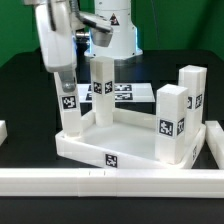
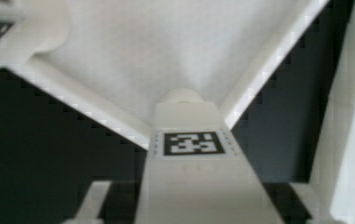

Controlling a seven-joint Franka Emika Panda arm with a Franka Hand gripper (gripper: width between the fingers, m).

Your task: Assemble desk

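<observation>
The exterior view shows the gripper clamped on a leg standing in the tabletop; the wrist view shows its tag.

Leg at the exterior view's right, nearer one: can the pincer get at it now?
Probably not yet: the pincer is shut on another leg. The nearer leg itself stands clear on top.

Our arm comes down from the top of the exterior view, near that view's left, its wrist held close to vertical. Our tool points straight down with its two fingers part-way closed, one on each side of an upright leg, gripping it near its upper end. The wrist view looks down between them.
</observation>
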